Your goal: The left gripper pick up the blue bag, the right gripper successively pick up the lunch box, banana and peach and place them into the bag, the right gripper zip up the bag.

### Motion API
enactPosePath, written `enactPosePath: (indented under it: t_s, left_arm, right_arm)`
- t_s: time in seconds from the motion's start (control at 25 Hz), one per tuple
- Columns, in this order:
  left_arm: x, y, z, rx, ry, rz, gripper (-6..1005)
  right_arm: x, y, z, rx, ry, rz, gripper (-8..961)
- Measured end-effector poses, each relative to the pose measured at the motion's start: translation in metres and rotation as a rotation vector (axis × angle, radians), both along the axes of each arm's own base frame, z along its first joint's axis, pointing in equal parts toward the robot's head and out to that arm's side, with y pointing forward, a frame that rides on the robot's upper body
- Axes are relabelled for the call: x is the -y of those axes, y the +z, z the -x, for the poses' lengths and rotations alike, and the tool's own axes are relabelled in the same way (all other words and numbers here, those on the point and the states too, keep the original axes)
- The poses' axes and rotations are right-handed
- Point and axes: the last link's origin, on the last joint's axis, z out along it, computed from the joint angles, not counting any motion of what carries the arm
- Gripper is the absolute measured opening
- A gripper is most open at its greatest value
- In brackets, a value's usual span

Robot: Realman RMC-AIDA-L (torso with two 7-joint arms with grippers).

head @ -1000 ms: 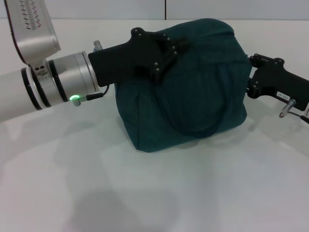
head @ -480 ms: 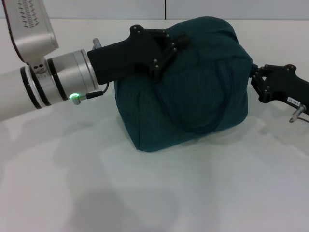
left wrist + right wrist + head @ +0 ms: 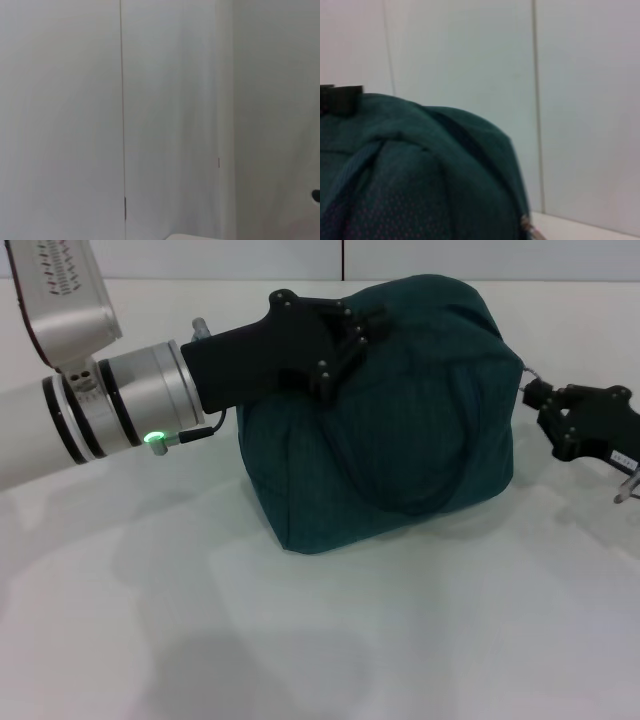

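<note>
The blue bag (image 3: pixel 400 410) stands bulging on the white table, its top closed. My left gripper (image 3: pixel 362 328) reaches in from the left and is shut on the fabric at the bag's top left. My right gripper (image 3: pixel 535 400) is shut just off the bag's right end, a little apart from it, holding the small zipper pull (image 3: pixel 527 371). The right wrist view shows the bag's top (image 3: pixel 420 170) close up and the zipper pull (image 3: pixel 525 225) at its end. The lunch box, banana and peach are not in view.
The white table (image 3: pixel 330 640) lies bare in front of the bag. A white wall with a dark vertical seam (image 3: pixel 121 100) stands behind; the left wrist view shows only that wall.
My right gripper has drawn back to the right and slightly down, away from the bag's right end. The left gripper and the bag have stayed almost still.
</note>
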Motion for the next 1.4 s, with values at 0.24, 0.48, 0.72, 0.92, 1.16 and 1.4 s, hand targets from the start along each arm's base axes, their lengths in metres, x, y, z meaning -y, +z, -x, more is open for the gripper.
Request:
enactPosePath:
  t_s: [0.24, 0.48, 0.72, 0.92, 1.16, 1.4]
  left_arm:
    - [0.0, 0.0, 0.002, 0.027, 0.023, -0.002, 40]
    - [0.001, 0.001, 0.008, 0.09, 0.075, -0.012, 41]
    - [0.01, 0.007, 0.014, 0.192, 0.099, -0.025, 43]
    - [0.034, 0.013, 0.017, 0.234, -0.017, -0.051, 242]
    - [0.067, 0.016, 0.035, 0.268, -0.075, -0.085, 547]
    - [0.083, 0.017, 0.053, 0.262, -0.026, -0.105, 616]
  right_arm:
    - [0.002, 0.008, -0.007, -0.045, -0.047, -0.051, 21]
    - [0.005, 0.009, -0.008, -0.062, -0.054, -0.037, 136]
    - [0.014, 0.023, 0.005, -0.162, 0.053, -0.042, 354]
    - [0.031, 0.035, 0.04, -0.274, 0.292, 0.093, 406]
    - [0.044, 0.035, 0.074, -0.234, 0.489, 0.327, 427]
    - [0.044, 0.028, 0.083, -0.204, 0.515, 0.38, 445]
